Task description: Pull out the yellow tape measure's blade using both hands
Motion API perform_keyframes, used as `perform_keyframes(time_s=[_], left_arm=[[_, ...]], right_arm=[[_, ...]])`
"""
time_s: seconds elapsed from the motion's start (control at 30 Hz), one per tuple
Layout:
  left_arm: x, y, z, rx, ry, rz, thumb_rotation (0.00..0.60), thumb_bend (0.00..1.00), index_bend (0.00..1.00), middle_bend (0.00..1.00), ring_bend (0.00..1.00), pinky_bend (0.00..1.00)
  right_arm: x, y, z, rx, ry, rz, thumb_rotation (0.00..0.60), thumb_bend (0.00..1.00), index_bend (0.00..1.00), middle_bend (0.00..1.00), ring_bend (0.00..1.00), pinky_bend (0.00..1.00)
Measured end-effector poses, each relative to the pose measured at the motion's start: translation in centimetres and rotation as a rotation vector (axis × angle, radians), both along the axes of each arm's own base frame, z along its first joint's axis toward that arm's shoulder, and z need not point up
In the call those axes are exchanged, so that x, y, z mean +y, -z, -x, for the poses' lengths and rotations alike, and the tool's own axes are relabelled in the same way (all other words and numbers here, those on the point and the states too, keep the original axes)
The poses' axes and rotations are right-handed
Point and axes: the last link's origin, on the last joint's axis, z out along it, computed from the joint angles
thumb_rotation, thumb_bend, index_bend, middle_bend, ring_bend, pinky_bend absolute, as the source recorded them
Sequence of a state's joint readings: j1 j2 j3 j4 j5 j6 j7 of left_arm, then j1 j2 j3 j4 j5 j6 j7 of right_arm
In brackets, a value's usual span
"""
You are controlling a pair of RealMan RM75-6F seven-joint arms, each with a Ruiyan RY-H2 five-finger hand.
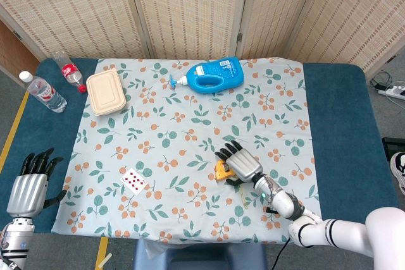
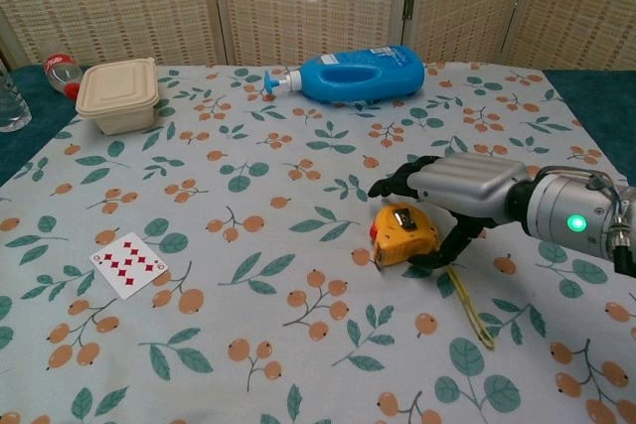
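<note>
Centrally, right hand (image 2: 452, 186) cupped over tape measure (image 2: 404, 233), grip unclear; left hand (image 1: 30, 184) spread, empty, off-cloth.

The head view looks steeply down from high above the near edge, taking in the whole table (image 1: 335, 112) and the far screens. The chest view sits low and close, facing far across the floral cloth (image 2: 298, 206). Both share the cloth's middle.

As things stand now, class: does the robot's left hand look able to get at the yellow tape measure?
Probably not yet. The left hand sits at the near left corner, off the cloth, while the yellow tape measure lies across the table under the right hand. Only the playing card lies between, so the way looks free.
</note>
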State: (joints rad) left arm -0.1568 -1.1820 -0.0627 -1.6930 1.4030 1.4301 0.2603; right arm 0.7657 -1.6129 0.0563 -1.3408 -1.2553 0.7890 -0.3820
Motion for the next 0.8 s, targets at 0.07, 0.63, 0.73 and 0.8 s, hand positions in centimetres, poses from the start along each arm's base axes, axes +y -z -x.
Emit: perform_keyframes(time_s=[0.07,0.63,0.73,0.8], left_arm=[[-0.05,-0.04,0.00,-0.002,-0.001,-0.002,0.600,0.23,0.23,0.10,0.12,0.00],[-0.51,-0.13,-0.14,-0.024,-0.001,0.002,0.600,0.23,0.21,0.10,0.12,0.00],[-0.46,-0.12,-0.27,-0.033,0.001,0.005,0.600,0.23,0.21,0.10,0.12,0.00],[-0.30,-0.08,-0.43,-0.037,0.007,0.007,0.600,0.23,0.21,0.10,0.12,0.00]], right_arm=[[0.02,0.10,-0.12,-0.003,-0.009,-0.004,0.414,0.36,0.16,0.18,0.05,0.00],[0.06,-0.54,0.34,-0.035,-0.024,0.017,0.556,0.36,0.43,0.37,0.18,0.00],[0.06,-0.74,0.39,-0.047,-0.021,0.028,0.596,0.36,0.52,0.44,0.23,0.00],[0.07,-0.87,0.37,-0.063,-0.016,0.033,0.600,0.36,0.56,0.48,0.27,0.00]])
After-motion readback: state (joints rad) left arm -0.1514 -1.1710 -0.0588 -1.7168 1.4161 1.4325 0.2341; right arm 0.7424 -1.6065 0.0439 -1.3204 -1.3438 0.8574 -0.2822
